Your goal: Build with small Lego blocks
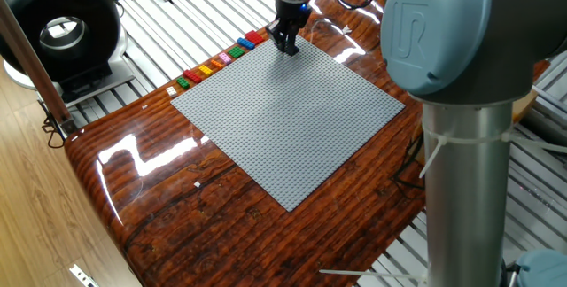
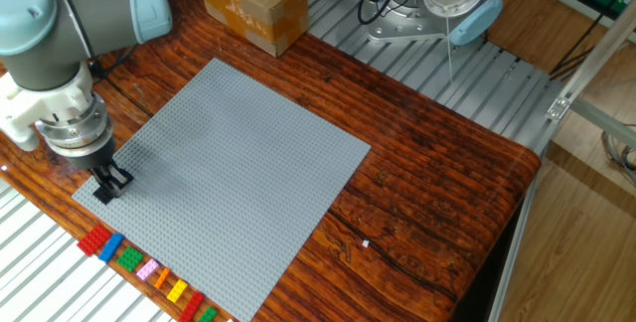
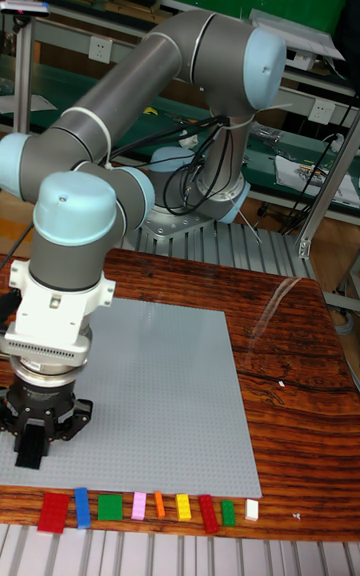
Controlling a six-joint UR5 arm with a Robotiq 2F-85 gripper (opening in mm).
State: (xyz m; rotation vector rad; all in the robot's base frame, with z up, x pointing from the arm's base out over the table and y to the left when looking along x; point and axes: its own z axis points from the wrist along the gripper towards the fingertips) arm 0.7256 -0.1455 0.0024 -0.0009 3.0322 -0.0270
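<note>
**A:** How do the small Lego blocks look?

**B:** They are tiny flat rectangles of plastic in plain colours. All of them lie flat in one straight row, with small gaps between neighbours. The studs are small but can be made out.

**A:** Where is the row?

**B:** It lies on the bare strip of the wooden counter, along the counter's edge nearest the tall fixed camera. This strip is just beside one edge of the grey baseplate, and no block is on the baseplate itself.

**A:** How many blocks are there?

**B:** I count nine. From one end of the row: a wide red block, a blue block, a wide green block, a pink block, an orange block, a yellow block, a narrow red block, a small green block and a white block. So there are two red, two green and one of each other colour. There is one baseplate, and one cardboard box at the far corner of the counter.

**A:** And the end effector?

**B:** It points straight down over the corner of the baseplate that is near the wide red block. Its tips are dark and appear close together, but I cannot tell if they are closed or if they hold something.
</note>
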